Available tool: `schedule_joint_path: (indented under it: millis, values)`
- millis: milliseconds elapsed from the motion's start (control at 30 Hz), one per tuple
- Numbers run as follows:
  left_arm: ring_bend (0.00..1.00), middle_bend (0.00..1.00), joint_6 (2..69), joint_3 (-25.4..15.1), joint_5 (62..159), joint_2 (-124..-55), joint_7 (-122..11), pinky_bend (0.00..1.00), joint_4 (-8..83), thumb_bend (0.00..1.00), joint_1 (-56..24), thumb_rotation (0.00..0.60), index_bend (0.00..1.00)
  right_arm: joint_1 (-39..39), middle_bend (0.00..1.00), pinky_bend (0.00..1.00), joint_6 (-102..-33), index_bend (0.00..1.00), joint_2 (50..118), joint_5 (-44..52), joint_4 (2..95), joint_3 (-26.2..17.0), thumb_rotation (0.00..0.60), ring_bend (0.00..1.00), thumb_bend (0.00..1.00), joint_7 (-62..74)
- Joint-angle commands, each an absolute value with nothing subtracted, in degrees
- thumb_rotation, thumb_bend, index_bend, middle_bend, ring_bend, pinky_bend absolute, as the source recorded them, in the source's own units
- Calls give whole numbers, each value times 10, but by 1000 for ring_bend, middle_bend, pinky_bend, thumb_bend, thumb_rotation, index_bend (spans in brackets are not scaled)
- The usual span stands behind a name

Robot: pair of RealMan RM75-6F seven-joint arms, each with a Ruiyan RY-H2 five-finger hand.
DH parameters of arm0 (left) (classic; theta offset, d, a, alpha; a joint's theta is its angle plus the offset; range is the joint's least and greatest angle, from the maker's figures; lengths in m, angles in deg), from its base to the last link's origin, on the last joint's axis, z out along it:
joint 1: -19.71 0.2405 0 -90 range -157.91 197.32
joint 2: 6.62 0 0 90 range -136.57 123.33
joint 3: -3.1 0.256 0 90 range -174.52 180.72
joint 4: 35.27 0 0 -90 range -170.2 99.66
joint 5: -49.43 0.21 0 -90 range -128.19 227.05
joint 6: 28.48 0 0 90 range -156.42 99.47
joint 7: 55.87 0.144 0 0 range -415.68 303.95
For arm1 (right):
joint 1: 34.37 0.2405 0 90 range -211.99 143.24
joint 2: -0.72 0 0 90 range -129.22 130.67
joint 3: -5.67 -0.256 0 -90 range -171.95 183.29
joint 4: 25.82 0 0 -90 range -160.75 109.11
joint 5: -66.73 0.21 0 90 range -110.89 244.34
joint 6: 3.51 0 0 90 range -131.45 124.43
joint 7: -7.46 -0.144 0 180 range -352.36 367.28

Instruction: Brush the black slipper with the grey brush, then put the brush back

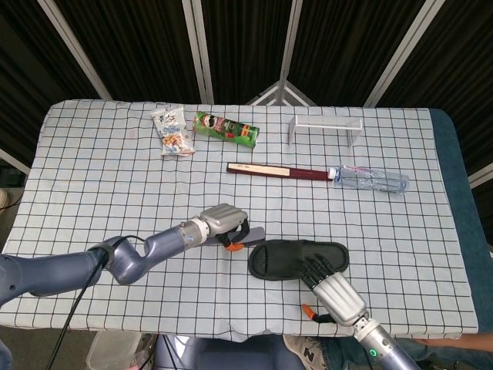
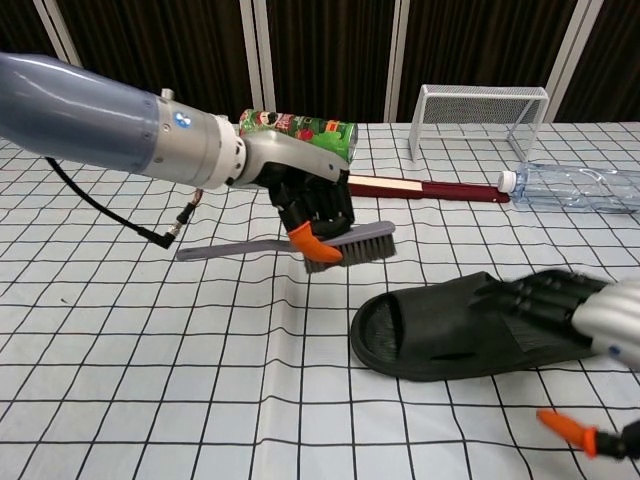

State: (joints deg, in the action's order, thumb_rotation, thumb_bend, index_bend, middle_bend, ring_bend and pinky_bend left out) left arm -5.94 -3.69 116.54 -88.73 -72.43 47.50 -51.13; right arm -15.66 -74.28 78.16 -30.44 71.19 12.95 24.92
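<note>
My left hand (image 2: 305,205) (image 1: 223,220) grips the grey brush (image 2: 300,246) (image 1: 248,233) by its head, bristles down, just above the cloth and to the left of the black slipper (image 2: 455,325) (image 1: 296,257). The brush is clear of the slipper. My right hand (image 2: 570,305) (image 1: 330,281) is moving above the slipper's right end, fingers open. The slipper lies flat near the table's front edge.
At the back lie a snack bag (image 1: 172,132), a green chip can (image 1: 225,129) and a white wire rack (image 1: 326,127). A dark red flat box (image 1: 276,171) and a clear plastic bottle (image 1: 371,180) lie mid-table. The checked tablecloth (image 1: 92,193) covers the table.
</note>
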Motion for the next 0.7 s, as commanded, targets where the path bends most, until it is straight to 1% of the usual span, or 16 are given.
schedule_joint_path:
  millis: [33,133,267,333,367,400,467,533,700]
  values:
    - [568,647,-21,-8,1203,-834,-701,514,525,897,-472,600,550,-185,0,0,-816,0,737,-288,727,88,350,0,479,271]
    - [566,645,18,19,1238,-788,-688,510,564,890,-436,600,549,-199,0,0,-844,0,722,-271,724,71,350,0,479,286]
    - [564,638,65,60,1288,-743,-683,505,595,877,-387,600,546,-213,0,0,-858,0,708,-240,729,59,350,0,479,277]
    - [556,628,95,90,1328,-723,-676,496,600,870,-357,600,541,-222,0,0,-866,0,700,-229,732,56,352,0,478,268]
    - [553,624,101,115,1346,-713,-662,492,594,868,-340,600,538,-230,0,0,-874,0,695,-223,731,55,352,0,478,260]
    - [550,621,118,132,1361,-710,-642,488,584,864,-323,600,537,-237,0,0,-882,0,692,-219,730,55,350,0,479,253]
    - [543,614,148,141,1376,-719,-620,475,566,842,-299,600,534,-242,0,0,-886,0,690,-219,727,55,352,0,479,245]
    - [528,599,165,143,1381,-731,-606,458,548,797,-285,600,524,-244,0,0,-887,0,690,-218,724,55,350,0,479,239]
    - [495,562,201,137,1389,-766,-580,434,502,746,-257,600,501,-247,0,0,-882,0,692,-214,719,53,352,0,479,230]
